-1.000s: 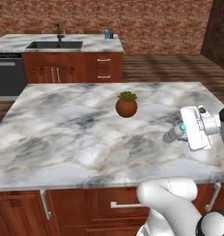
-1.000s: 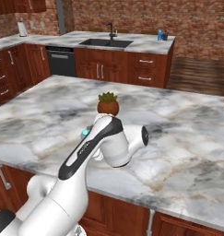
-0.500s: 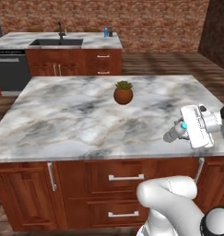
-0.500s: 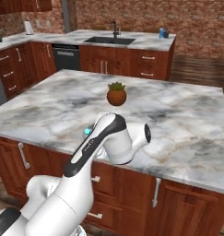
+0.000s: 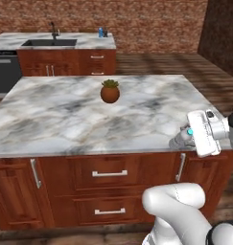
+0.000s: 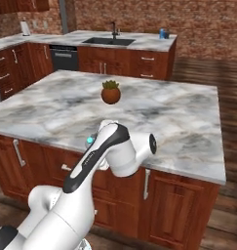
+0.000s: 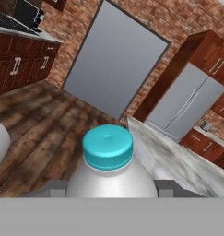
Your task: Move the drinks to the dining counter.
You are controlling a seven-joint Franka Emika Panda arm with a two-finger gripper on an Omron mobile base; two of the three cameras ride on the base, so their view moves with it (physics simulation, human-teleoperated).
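Note:
My gripper (image 7: pixel 111 185) is shut on the white bottle (image 7: pixel 109 175), whose teal cap fills the middle of the hand view. From the left base view the gripper (image 5: pixel 181 139) hangs with the bottle (image 5: pixel 177 142) over the island's front right edge. In the right base view the gripper (image 6: pixel 93 145) is mostly hidden behind my arm. The dining counter (image 5: pixel 84 42) with its black sink stands at the back, and small blue drinks (image 5: pixel 101 32) sit on its right end. The same counter (image 6: pixel 139 41) and blue drinks (image 6: pixel 162 33) appear in the right base view.
A marble-topped island (image 5: pixel 60 119) stands between me and the dining counter, with a potted plant (image 5: pixel 110 92) near its middle. A dishwasher (image 5: pixel 5 72) sits under the dining counter's left part. Wooden floor runs to the right of the island (image 6: pixel 183 127).
The base has driven back and sideways, so the whole scene has shifted and the island's front drawers now show. The gripper still holds the bottle in the same way.

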